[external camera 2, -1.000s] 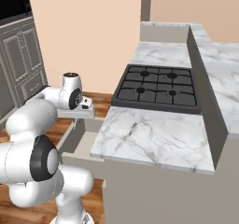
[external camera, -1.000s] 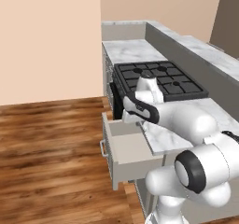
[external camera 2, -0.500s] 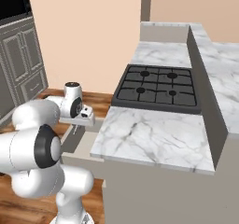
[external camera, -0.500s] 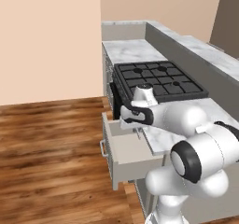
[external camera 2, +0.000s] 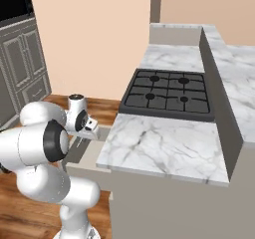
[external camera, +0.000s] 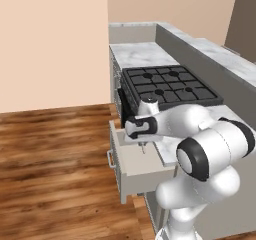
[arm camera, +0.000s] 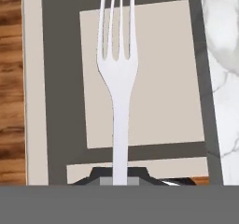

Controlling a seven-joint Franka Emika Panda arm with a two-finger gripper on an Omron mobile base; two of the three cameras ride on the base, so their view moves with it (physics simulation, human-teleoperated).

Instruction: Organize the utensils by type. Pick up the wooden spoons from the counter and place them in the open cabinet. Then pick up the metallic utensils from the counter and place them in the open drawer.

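Observation:
My gripper [external camera: 142, 143] hangs pointing down over the open drawer [external camera: 131, 176], shut on the handle of a silver fork [arm camera: 118, 73], one of the metallic utensils. In the hand view the fork's tines point away from the gripper [arm camera: 120, 176] over the drawer's pale floor [arm camera: 158, 83]. From the right base view the gripper [external camera 2: 90, 129] sits just left of the white marble counter [external camera 2: 159, 143], above the drawer [external camera 2: 79, 152]. The wooden spoons and the cabinet are out of view.
A black gas hob [external camera: 167, 86] is set into the counter [external camera: 142, 51] behind the drawer. A raised marble ledge [external camera 2: 224, 83] runs along the counter's far side. Wood floor [external camera: 55, 149] lies in front of the drawer. Dark grey cupboards [external camera 2: 20, 68] stand at the left.
The hand has come down and forward from hob height to just above the open drawer, still shut on the fork.

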